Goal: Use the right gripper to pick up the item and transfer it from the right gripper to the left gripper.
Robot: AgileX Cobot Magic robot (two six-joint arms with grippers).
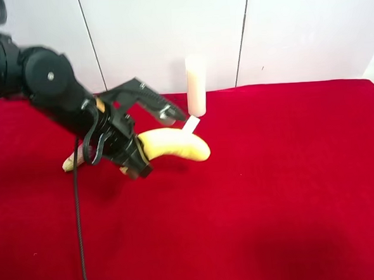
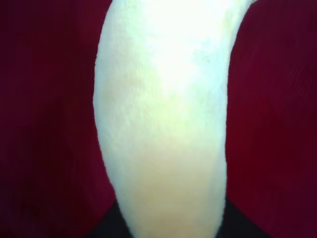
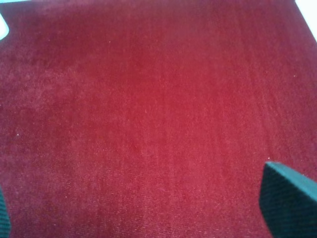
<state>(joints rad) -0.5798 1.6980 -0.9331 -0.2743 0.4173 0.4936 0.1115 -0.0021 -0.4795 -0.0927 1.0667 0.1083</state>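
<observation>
The yellow plush banana [image 1: 174,144] lies lengthwise between the fingers of the arm at the exterior high view's left, which has an orange sticker and a loose black cable. This is my left gripper [image 1: 154,142], and it is shut on the banana, holding it low over the red cloth. The banana's white tag [image 1: 193,122] sticks up near the far end. In the left wrist view the banana [image 2: 163,124] fills the middle. My right gripper [image 3: 146,208] is open and empty over bare red cloth. It is out of the exterior high view.
A white pillar candle [image 1: 196,85] stands upright just behind the banana, near the back edge of the red cloth [image 1: 292,191]. A white panelled wall runs behind. The left arm's black cable [image 1: 79,235] hangs down to the front edge.
</observation>
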